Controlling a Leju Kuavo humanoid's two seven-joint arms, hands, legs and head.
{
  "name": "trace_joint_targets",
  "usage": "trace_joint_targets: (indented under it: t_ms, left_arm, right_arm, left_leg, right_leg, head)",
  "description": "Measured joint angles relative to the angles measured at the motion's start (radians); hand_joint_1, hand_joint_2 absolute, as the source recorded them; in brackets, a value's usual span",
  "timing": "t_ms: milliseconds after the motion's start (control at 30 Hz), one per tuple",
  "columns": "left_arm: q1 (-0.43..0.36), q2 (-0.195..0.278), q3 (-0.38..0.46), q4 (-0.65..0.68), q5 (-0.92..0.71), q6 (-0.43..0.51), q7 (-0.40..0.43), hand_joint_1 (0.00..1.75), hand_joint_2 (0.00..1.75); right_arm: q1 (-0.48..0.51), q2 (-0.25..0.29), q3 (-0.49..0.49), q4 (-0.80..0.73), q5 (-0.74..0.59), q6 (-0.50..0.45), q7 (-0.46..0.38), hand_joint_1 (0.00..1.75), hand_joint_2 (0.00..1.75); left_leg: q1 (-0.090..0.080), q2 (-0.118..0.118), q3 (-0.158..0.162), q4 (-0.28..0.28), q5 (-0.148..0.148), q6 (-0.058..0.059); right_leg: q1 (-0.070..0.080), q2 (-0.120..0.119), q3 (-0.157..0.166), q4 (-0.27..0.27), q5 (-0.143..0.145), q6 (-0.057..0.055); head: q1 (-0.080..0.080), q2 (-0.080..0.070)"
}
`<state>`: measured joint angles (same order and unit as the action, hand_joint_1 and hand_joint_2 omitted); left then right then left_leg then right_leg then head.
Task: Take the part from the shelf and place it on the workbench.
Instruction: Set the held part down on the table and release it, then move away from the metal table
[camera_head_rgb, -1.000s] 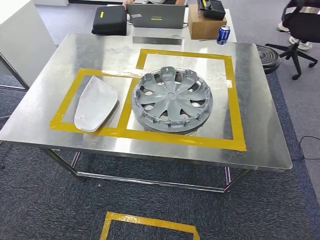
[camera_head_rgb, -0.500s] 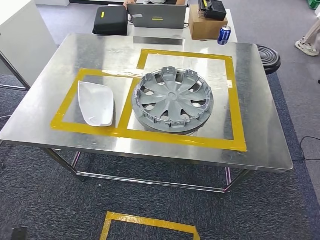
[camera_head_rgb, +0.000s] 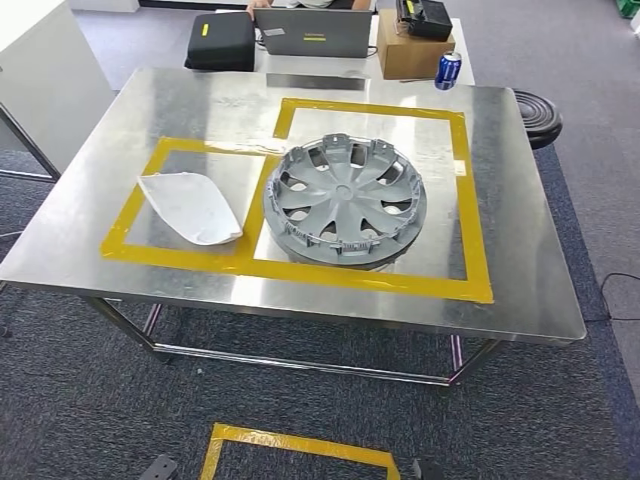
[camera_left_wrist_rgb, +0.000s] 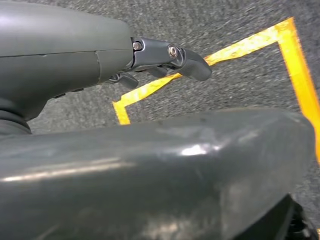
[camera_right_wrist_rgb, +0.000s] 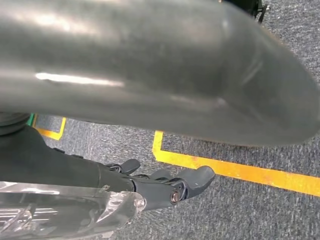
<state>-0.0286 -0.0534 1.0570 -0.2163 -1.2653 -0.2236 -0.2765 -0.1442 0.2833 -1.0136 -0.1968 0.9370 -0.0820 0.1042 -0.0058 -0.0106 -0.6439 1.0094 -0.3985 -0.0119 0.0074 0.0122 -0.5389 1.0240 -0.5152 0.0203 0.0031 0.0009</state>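
Note:
A white curved shell part (camera_head_rgb: 192, 207) lies inside the left yellow-taped rectangle (camera_head_rgb: 181, 262) on the steel workbench (camera_head_rgb: 513, 250). A grey wheel cover (camera_head_rgb: 344, 198) sits in the larger taped rectangle beside it. My left hand (camera_left_wrist_rgb: 166, 55) hangs low over the carpet, fingers stretched out and holding nothing. My right hand (camera_right_wrist_rgb: 166, 185) also hangs over the carpet with straight fingers and nothing in them. Both hands are well below and in front of the bench.
Behind the bench stand a laptop (camera_head_rgb: 313, 32), a black case (camera_head_rgb: 220, 40), a cardboard box (camera_head_rgb: 411, 50) and a blue can (camera_head_rgb: 448, 68). A white cabinet (camera_head_rgb: 45, 80) is at the left. A yellow tape square (camera_head_rgb: 294, 445) marks the carpet in front.
The white part has turned on the spot inside its taped rectangle, its pointed end now away from the wheel cover. The chair and the person's feet at the far right are gone.

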Motion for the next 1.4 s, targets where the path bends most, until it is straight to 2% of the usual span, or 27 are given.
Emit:
trace_joint_targets:
  t_ms: [133,267,400,467,500,533,600,633,667,700,733,800,833,900,1000,1033,1067,1100,1133,1167,1200,1233,1267,1333,1367,1400]
  left_arm:
    - [0.000,-0.001,-0.002,0.002,0.023,0.009,0.005,0.00,0.00]
    - [-0.001,-0.002,0.001,0.004,0.045,-0.024,-0.005,0.00,0.00]
    - [0.000,-0.004,0.002,0.005,0.046,-0.032,0.000,0.00,0.00]
    - [-0.001,-0.007,0.002,0.005,0.041,-0.040,0.010,0.00,0.00]
    - [-0.001,-0.009,0.003,0.006,0.039,-0.045,0.014,0.00,0.00]
    - [-0.002,-0.012,0.003,0.006,0.038,-0.049,0.014,0.00,0.00]
    - [-0.003,-0.017,0.003,0.006,0.035,-0.051,0.013,0.00,0.00]
    - [-0.002,-0.020,0.003,0.006,0.033,-0.051,0.012,0.00,0.00]
    - [-0.002,-0.022,0.003,0.007,0.032,-0.050,0.011,0.00,0.00]
    - [-0.002,-0.025,0.003,0.007,0.031,-0.049,0.011,0.00,0.00]
    - [-0.001,-0.028,0.003,0.008,0.030,-0.048,0.011,0.00,0.00]
    - [-0.001,-0.032,0.003,0.008,0.029,-0.048,0.011,0.00,0.00]
    - [-0.001,-0.032,0.003,0.009,0.029,-0.048,0.011,0.00,0.00]
    - [-0.001,-0.031,0.003,0.009,0.029,-0.048,0.011,0.00,0.00]
    - [0.000,-0.032,0.003,0.009,0.030,-0.048,0.011,0.00,0.00]
    - [0.001,-0.033,0.003,0.009,0.029,-0.048,0.011,0.00,0.00]
    - [0.002,-0.033,0.003,0.009,0.028,-0.048,0.010,0.00,0.00]
    - [0.001,-0.034,0.002,0.010,0.021,-0.047,0.005,0.00,0.00]
    - [0.001,-0.035,-0.001,0.010,0.008,-0.043,-0.003,0.00,0.00]
    - [0.001,-0.035,-0.007,0.010,-0.011,-0.037,-0.018,0.00,0.00]
    - [0.002,-0.035,-0.015,0.010,-0.034,-0.027,-0.037,0.00,0.00]
    - [0.003,-0.036,-0.026,0.010,-0.052,-0.017,-0.057,0.00,0.00]
    - [0.004,-0.037,-0.035,0.011,-0.061,-0.007,-0.075,0.00,0.00]
    - [0.004,-0.037,-0.043,0.011,-0.042,0.004,-0.084,0.00,0.00]
    - [0.001,-0.036,-0.041,0.011,-0.018,0.007,-0.071,0.00,0.00]
    - [-0.001,-0.035,-0.035,0.011,0.002,0.010,-0.051,0.00,0.00]
  right_arm:
    - [-0.006,0.006,0.000,0.000,-0.011,-0.015,0.002,0.00,0.00]
    - [-0.011,0.010,0.002,0.000,-0.011,-0.036,-0.010,0.00,0.00]
    - [-0.012,0.013,0.011,0.000,-0.005,-0.050,-0.021,0.00,0.00]
    - [-0.014,0.015,0.019,0.000,0.004,-0.072,-0.041,0.00,0.00]
    - [-0.014,0.016,0.024,0.000,0.006,-0.083,-0.052,0.00,0.00]
    - [-0.015,0.017,0.028,0.000,0.007,-0.093,-0.062,0.00,0.00]
    - [-0.014,0.018,0.033,0.000,0.003,-0.103,-0.074,0.00,0.00]
    - [-0.013,0.018,0.034,0.000,0.002,-0.106,-0.078,0.00,0.00]
    - [-0.011,0.018,0.035,0.000,0.001,-0.107,-0.080,0.00,0.00]
    - [-0.009,0.018,0.035,0.000,0.000,-0.107,-0.081,0.00,0.00]
    - [-0.009,0.018,0.036,0.000,-0.001,-0.107,-0.082,0.00,0.00]
    - [-0.010,0.018,0.039,0.000,-0.001,-0.107,-0.083,0.00,0.00]
    - [-0.012,0.018,0.041,0.000,-0.001,-0.107,-0.083,0.00,0.00]
    - [-0.013,0.019,0.042,0.000,-0.001,-0.107,-0.084,0.00,0.00]
    - [-0.012,0.020,0.042,0.000,-0.001,-0.107,-0.084,0.00,0.00]
    - [-0.012,0.020,0.042,0.000,-0.001,-0.108,-0.084,0.00,0.00]
    - [-0.012,0.020,0.042,0.000,-0.002,-0.108,-0.084,0.00,0.00]
    - [-0.012,0.020,0.042,0.000,-0.004,-0.108,-0.084,0.00,0.00]
    - [-0.010,0.020,0.042,0.000,-0.009,-0.108,-0.084,0.00,0.00]
    - [-0.006,0.019,0.042,0.000,-0.016,-0.108,-0.084,0.00,0.00]
    - [-0.001,0.018,0.042,0.000,-0.024,-0.107,-0.084,0.00,0.00]
    - [0.006,0.015,0.041,0.000,-0.030,-0.105,-0.085,0.00,0.00]
    - [0.014,0.012,0.041,0.000,-0.033,-0.100,-0.087,0.00,0.00]
    - [0.031,0.002,0.039,0.000,-0.031,-0.089,-0.095,0.00,0.00]
    - [0.038,-0.003,0.039,0.000,-0.027,-0.085,-0.103,0.00,0.00]
    - [0.044,-0.008,0.040,0.000,-0.019,-0.085,-0.114,0.00,0.00]
  left_leg:
    - [-0.001,0.000,0.000,0.000,-0.002,0.002]
    - [-0.006,0.000,0.000,0.003,-0.005,0.008]
    - [-0.012,0.000,0.001,0.006,-0.010,0.018]
    - [-0.008,0.001,0.007,-0.002,-0.006,0.025]
    - [-0.004,0.002,0.010,-0.007,-0.003,0.028]
    - [0.001,0.003,0.013,-0.012,-0.001,0.030]
    - [0.004,0.004,0.015,-0.013,-0.001,0.031]
    - [0.005,0.004,0.015,-0.013,0.000,0.031]
    - [0.005,0.004,0.014,-0.013,0.001,0.029]
    - [0.007,0.004,0.014,-0.013,0.002,0.027]
    - [0.008,0.004,0.013,-0.013,0.004,0.024]
    - [0.012,0.003,0.012,-0.013,0.009,0.016]
    - [0.013,0.003,0.012,-0.013,0.012,0.011]
    - [0.011,0.001,0.012,-0.013,0.020,-0.001]
    - [0.014,0.000,0.008,-0.018,0.033,-0.022]
    - [0.015,0.000,0.001,-0.010,0.017,-0.028]
    - [0.016,0.001,-0.011,0.017,-0.015,-0.033]
    - [0.016,0.001,-0.028,0.066,-0.063,-0.037]
    - [0.016,0.001,-0.049,0.133,-0.115,-0.040]
    - [0.016,0.001,-0.066,0.200,-0.155,-0.042]
    - [0.016,0.001,-0.073,0.248,-0.175,-0.043]
    - [0.016,0.001,-0.063,0.263,-0.174,-0.043]
    - [0.016,0.001,-0.033,0.240,-0.157,-0.041]
    - [0.017,0.001,0.071,0.111,-0.117,-0.039]
    - [0.016,0.000,0.120,0.041,-0.109,-0.035]
    - [0.016,-0.001,0.152,-0.009,-0.108,-0.031]
  right_leg:
    - [-0.001,0.000,0.001,-0.001,-0.001,0.002]
    - [-0.006,0.000,0.002,-0.001,-0.004,0.006]
    - [-0.012,0.000,0.006,-0.003,-0.006,0.017]
    - [-0.011,0.000,0.012,-0.001,-0.012,0.024]
    - [-0.010,-0.001,0.009,0.014,-0.026,0.028]
    - [-0.009,-0.002,-0.002,0.050,-0.053,0.031]
    - [-0.011,-0.003,-0.053,0.172,-0.123,0.038]
    - [-0.013,-0.003,-0.079,0.231,-0.147,0.041]
    - [-0.015,-0.003,-0.092,0.263,-0.152,0.043]
    - [-0.016,-0.003,-0.086,0.256,-0.137,0.044]
    - [-0.017,-0.004,-0.061,0.209,-0.105,0.046]
    - [-0.021,-0.005,0.008,0.074,-0.043,0.049]
    - [-0.020,-0.004,0.034,0.026,-0.024,0.048]
    - [-0.017,0.001,0.047,-0.008,-0.010,0.038]
    - [-0.014,0.004,0.026,-0.007,0.005,0.007]
    - [-0.015,0.003,0.019,-0.008,0.013,-0.004]
    - [-0.016,0.001,0.011,-0.009,0.023,-0.013]
    - [-0.017,0.000,0.001,-0.009,0.033,-0.019]
    - [-0.016,-0.001,-0.010,-0.009,0.043,-0.022]
    - [-0.015,-0.002,-0.023,-0.008,0.053,-0.023]
    - [-0.014,-0.003,-0.035,-0.008,0.061,-0.022]
    - [-0.014,-0.004,-0.045,-0.007,0.068,-0.021]
    - [-0.014,-0.005,-0.055,-0.007,0.076,-0.019]
    - [-0.014,-0.005,-0.071,-0.006,0.089,-0.010]
    - [-0.013,-0.004,-0.077,-0.005,0.096,-0.005]
    - [-0.011,-0.003,-0.080,-0.004,0.102,0.001]
  head:
    - [0.000,0.000]
    - [0.000,0.000]
    - [0.000,0.000]
    - [0.000,0.000]
    - [0.001,0.000]
    - [0.003,0.000]
    - [0.005,0.000]
    - [0.005,0.000]
    - [0.005,0.000]
    - [0.005,0.000]
    - [0.005,0.000]
    - [0.005,0.000]
    - [0.005,0.000]
    - [0.004,0.000]
    - [0.002,0.000]
    - [0.001,0.000]
    - [-0.001,0.000]
    - [-0.003,0.000]
    - [-0.005,0.000]
    - [-0.006,0.000]
    - [-0.006,0.000]
    - [-0.006,0.000]
    - [-0.006,0.000]
    - [-0.007,0.000]
    - [-0.007,0.000]
    - [-0.007,0.000]
